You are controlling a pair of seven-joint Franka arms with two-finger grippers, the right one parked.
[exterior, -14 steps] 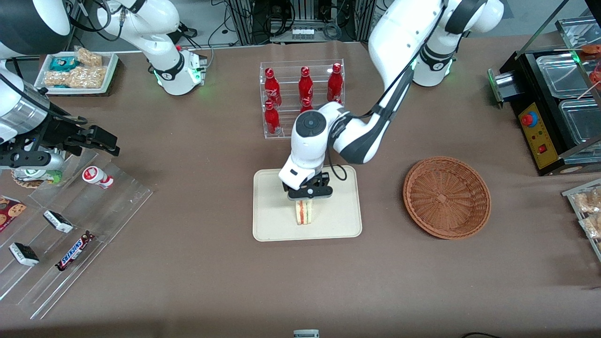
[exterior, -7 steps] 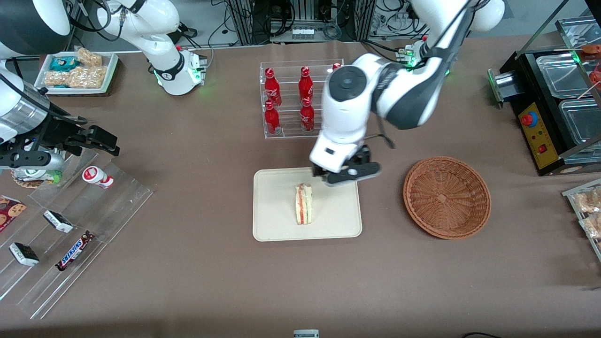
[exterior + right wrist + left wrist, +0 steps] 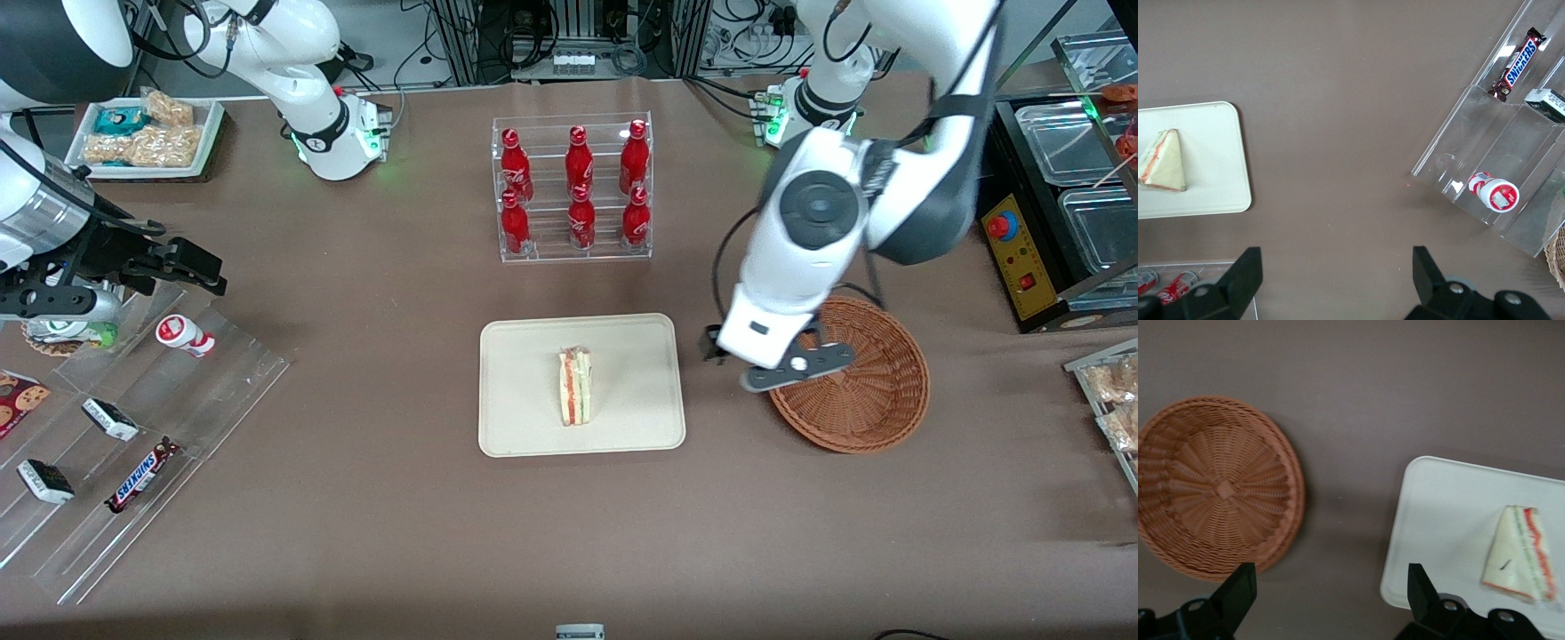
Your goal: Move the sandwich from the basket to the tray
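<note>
The sandwich (image 3: 575,387), a white wedge with red and green filling, stands on its edge in the middle of the cream tray (image 3: 524,431). It also shows in the wrist views as the sandwich (image 3: 1518,550) (image 3: 1161,163) on the tray (image 3: 1438,520) (image 3: 1211,167). The wicker basket (image 3: 867,391) (image 3: 1218,487) lies beside the tray, toward the working arm's end, with nothing in it. The left arm's gripper (image 3: 756,360) (image 3: 1327,580) hangs open and holds nothing, high above the strip of table between tray and basket, over the basket's rim.
A clear rack of red bottles (image 3: 573,187) stands farther from the front camera than the tray. Stepped acrylic racks with snack bars (image 3: 133,427) lie toward the parked arm's end. A black machine (image 3: 1022,240) stands at the working arm's end.
The gripper let go of the sandwich on the tray, rose, and swung sideways toward the basket. The sandwich stays where it was set.
</note>
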